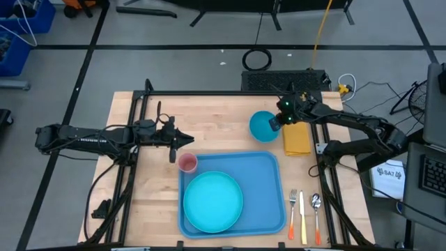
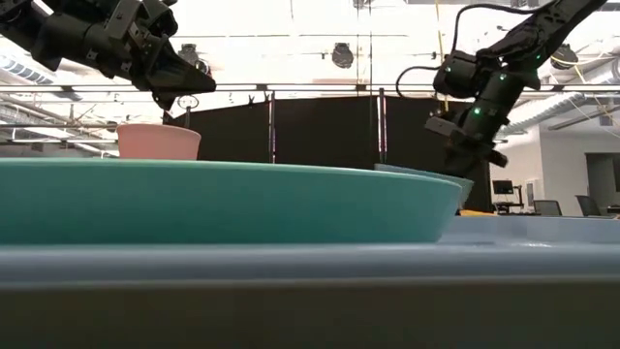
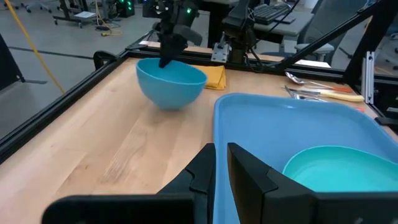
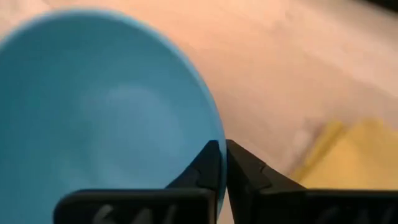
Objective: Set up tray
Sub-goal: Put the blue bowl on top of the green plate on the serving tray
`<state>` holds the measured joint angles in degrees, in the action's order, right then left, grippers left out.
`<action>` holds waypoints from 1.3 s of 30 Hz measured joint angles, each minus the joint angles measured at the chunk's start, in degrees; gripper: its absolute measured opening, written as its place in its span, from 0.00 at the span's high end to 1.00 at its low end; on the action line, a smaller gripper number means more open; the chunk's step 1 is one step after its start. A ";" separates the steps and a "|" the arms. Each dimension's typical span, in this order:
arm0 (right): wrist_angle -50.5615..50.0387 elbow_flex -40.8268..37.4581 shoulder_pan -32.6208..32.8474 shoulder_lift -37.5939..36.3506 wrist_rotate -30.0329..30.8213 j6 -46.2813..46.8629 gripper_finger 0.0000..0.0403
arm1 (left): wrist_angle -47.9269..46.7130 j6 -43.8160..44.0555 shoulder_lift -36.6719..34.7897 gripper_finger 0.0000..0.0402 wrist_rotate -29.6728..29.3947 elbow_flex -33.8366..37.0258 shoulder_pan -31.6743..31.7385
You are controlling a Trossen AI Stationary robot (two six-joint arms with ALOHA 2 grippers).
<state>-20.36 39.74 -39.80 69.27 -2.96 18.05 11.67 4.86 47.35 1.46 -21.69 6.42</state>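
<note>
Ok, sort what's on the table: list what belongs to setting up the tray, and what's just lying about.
Belongs to the job:
tray
turquoise plate on the tray
blue bowl, right gripper shut on its rim
pink cup in the tray corner, left gripper above it
yellow napkin
fork, knife, spoon

Lying about:
cable coil on the floor

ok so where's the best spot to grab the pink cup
The pink cup stands upright, mouth up, in the tray corner. Pinch its rim from above, one finger inside; the left gripper is close beside it. The side away from the plate looks clearer.
</note>
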 joint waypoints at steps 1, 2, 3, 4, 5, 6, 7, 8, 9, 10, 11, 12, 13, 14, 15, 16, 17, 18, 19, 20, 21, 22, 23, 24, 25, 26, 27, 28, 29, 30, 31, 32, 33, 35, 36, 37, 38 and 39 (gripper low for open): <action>1.49 0.00 0.51 -0.01 0.13 0.09 0.99 | 0.40 0.19 0.00 0.89 -0.03 0.00 0.00; 3.33 0.00 1.08 -0.02 0.13 0.13 0.99 | 0.98 0.54 0.00 0.89 -0.21 -0.02 0.00; 5.23 0.00 1.57 -0.02 0.19 0.51 0.99 | 1.81 1.27 0.00 0.89 -0.42 -0.02 0.00; 7.10 0.00 2.09 -0.02 0.13 0.67 0.99 | 3.05 2.26 0.00 0.89 -0.71 -0.02 0.00; 8.84 0.00 2.55 -0.02 0.11 0.87 0.99 | 4.32 3.72 0.00 0.89 -1.24 -0.02 0.02; 10.31 0.01 2.98 -0.02 0.10 1.21 0.99 | 5.49 5.64 0.00 0.89 -1.58 -0.06 0.20; 11.52 0.03 3.36 -0.02 0.09 1.64 0.99 | 5.96 7.92 0.00 0.89 -1.53 -0.25 0.72; 12.45 0.03 3.70 -0.02 0.09 1.95 0.99 | 5.48 10.43 0.00 0.89 -1.08 -0.65 1.51; 13.27 0.03 4.06 -0.02 0.11 2.27 0.99 | 4.21 13.21 0.00 0.89 -0.14 -1.28 2.54; 13.99 0.03 4.46 -0.02 0.13 2.55 0.99 | 2.75 15.86 0.00 0.89 0.97 -1.97 3.67; 14.83 0.03 4.88 -0.02 0.17 2.86 0.99 | 1.35 18.09 0.04 0.89 1.94 -2.65 4.80; 15.68 0.04 5.30 -0.02 0.35 3.19 0.99 | 0.17 19.76 0.31 0.89 2.26 -3.35 5.92; 16.57 0.05 5.89 -0.01 0.98 3.46 0.99 | -0.54 20.72 0.94 0.89 2.55 -4.01 6.97; 17.45 0.05 6.52 0.17 1.71 3.60 1.00 | -1.20 21.28 1.63 0.89 3.04 -4.75 8.01; 18.56 0.07 7.27 0.68 2.34 3.62 1.00 | -1.93 21.44 2.46 0.89 3.79 -5.42 8.97; 19.77 0.07 8.04 1.31 2.81 3.66 1.00 | -2.47 22.09 3.42 0.89 5.08 -6.33 9.84; 20.68 0.07 8.58 1.89 3.12 3.66 1.00 | -2.71 23.18 4.63 0.89 6.62 -7.60 10.61; 21.56 0.07 9.10 2.51 3.06 3.64 1.00 | -3.14 24.50 6.16 0.89 7.86 -9.08 11.15; 23.18 0.09 9.62 3.41 3.02 3.64 1.00 | -3.91 25.61 7.76 0.89 8.37 -10.50 11.63; 24.26 0.54 10.05 4.51 3.05 3.73 1.00 | -5.26 26.34 9.50 0.88 8.68 -12.11 12.07; 24.35 1.18 10.37 5.54 3.13 3.61 1.00 | -7.04 26.82 11.24 0.87 8.95 -13.70 12.34; 24.06 1.72 10.63 6.50 3.20 3.49 1.00 | -8.30 26.93 13.23 0.86 9.06 -15.56 12.47; 23.79 2.43 10.85 7.69 3.48 3.12 1.00 | -9.01 27.01 15.32 0.84 9.05 -17.66 12.47; 23.94 3.32 11.18 8.91 4.18 2.82 1.00 | -10.50 26.97 17.27 0.81 9.05 -19.87 12.46; 24.44 4.32 11.45 10.16 4.51 2.22 1.00 | -12.63 26.71 18.97 0.78 9.08 -21.92 12.43; 24.88 5.23 11.59 11.13 4.51 1.89 1.00 | -14.62 26.30 20.72 0.75 9.15 -23.93 12.41; 25.30 6.22 11.72 12.01 4.49 1.56 1.00 | -15.69 26.14 22.69 0.72 9.15 -26.06 12.38; 25.94 7.32 11.75 13.07 4.44 1.10 1.00 | -16.57 26.12 24.43 0.68 9.07 -27.92 12.30; 26.19 8.38 11.75 14.09 4.38 0.71 1.00 | -17.49 25.82 25.78 0.65 9.09 -29.52 12.24; 26.16 9.25 11.75 14.92 4.37 0.33 1.00 | -18.07 25.60 27.03 0.62 9.05 -31.00 12.26; 25.84 9.93 11.75 15.59 4.28 -0.04 1.00 | -18.24 25.56 28.26 0.59 9.00 -32.53 12.26; 25.60 10.64 11.75 16.28 4.26 -0.46 1.00 | -18.26 25.66 29.14 0.57 8.74 -33.64 12.26; 25.71 11.40 11.75 16.96 4.24 -0.67 1.00 | -18.99 25.73 30.02 0.55 8.43 -34.57 12.31; 25.78 12.36 11.72 17.77 4.26 -1.02 1.00 | -19.67 26.15 32.21 0.53 7.96 -36.46 12.31; 25.79 12.74 11.72 18.01 4.25 -1.33 1.00 | -19.89 26.55 33.20 0.52 8.01 -37.24 12.41; 25.82 13.03 11.72 18.26 4.22 -1.39 1.00 | -21.19 26.85 34.06 0.52 8.10 -37.98 12.60; 25.84 13.22 11.72 18.49 4.20 -1.56 1.00 | -22.73 27.13 34.92 0.51 8.24 -38.70 12.72; 25.84 13.36 11.72 18.59 4.18 -1.77 1.00 | -23.68 27.22 35.99 0.51 8.13 -39.56 12.85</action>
<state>5.47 53.10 -28.08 87.86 1.21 16.29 -12.01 32.08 83.34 9.59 -61.25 19.26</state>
